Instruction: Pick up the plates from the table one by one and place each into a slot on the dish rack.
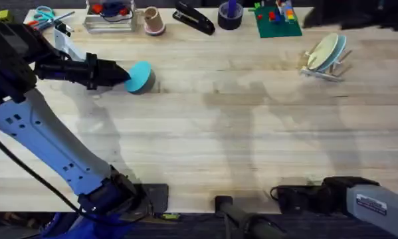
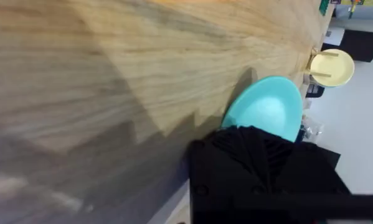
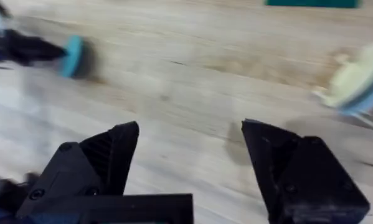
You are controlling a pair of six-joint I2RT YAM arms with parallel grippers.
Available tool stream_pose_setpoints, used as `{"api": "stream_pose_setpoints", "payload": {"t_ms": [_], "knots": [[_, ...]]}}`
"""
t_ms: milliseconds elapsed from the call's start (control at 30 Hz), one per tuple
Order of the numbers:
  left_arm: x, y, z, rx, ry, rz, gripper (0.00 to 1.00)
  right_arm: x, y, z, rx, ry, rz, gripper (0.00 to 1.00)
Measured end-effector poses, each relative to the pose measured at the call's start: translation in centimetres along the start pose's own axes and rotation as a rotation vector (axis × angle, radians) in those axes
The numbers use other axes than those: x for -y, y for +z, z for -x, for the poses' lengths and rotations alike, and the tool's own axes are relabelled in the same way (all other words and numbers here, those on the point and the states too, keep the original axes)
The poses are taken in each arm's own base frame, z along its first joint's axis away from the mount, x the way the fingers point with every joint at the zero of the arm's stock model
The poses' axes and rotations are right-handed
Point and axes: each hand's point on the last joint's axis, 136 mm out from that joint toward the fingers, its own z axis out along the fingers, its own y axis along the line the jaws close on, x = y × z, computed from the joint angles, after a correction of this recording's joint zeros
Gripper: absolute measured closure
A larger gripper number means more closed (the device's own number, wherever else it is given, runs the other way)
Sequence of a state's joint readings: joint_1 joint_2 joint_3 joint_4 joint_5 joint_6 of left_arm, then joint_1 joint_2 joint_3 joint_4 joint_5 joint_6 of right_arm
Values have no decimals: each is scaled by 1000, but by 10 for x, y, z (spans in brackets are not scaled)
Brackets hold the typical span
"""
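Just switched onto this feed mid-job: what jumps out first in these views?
The left gripper is shut on a small round turquoise plastic plate, held at the far left of the light wooden butcher-block table. Far off at the far right, the small wooden dish rack already carries a cream plate and a pale blue plate. The right gripper sits open high above the table.
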State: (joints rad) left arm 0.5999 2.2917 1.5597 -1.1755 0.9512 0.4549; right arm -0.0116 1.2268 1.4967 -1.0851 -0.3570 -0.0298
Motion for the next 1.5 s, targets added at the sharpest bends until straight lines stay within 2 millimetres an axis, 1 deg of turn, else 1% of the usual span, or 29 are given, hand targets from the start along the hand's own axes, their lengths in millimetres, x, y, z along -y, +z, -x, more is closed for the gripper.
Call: {"api": "stream_pose_setpoints", "payload": {"t_ms": [167, 267, 367, 500, 667, 800, 1000, 1200, 1400, 1500], "knots": [[0, 0, 0, 0, 0, 0, 962, -16, 30, 8, -53, 100, 167, 8], [0, 0, 0, 0, 0, 0, 962, -27, 48, 6, -110, 149, 252, 7], [0, 0, 0, 0, 0, 0, 962, -43, 68, 1, -176, 164, 318, 7], [0, 0, 0, 0, 0, 0, 962, -71, 100, -1, -234, 142, 391, 7], [0, 0, 0, 0, 0, 0, 961, -109, 143, 2, -257, 118, 465, 7], [0, 0, 0, 0, 0, 0, 962, -138, 177, 2, -272, 130, 514, 7], [0, 0, 0, 0, 0, 0, 962, -173, 218, -7, -309, 182, 565, 7], [0, 0, 0, 0, 0, 0, 962, -204, 242, -20, -346, 228, 598, 7], [0, 0, 0, 0, 0, 0, 961, -230, 255, -29, -353, 217, 637, 7], [0, 0, 0, 0, 0, 0, 961, -237, 259, -34, -360, 222, 628, 7]]}}
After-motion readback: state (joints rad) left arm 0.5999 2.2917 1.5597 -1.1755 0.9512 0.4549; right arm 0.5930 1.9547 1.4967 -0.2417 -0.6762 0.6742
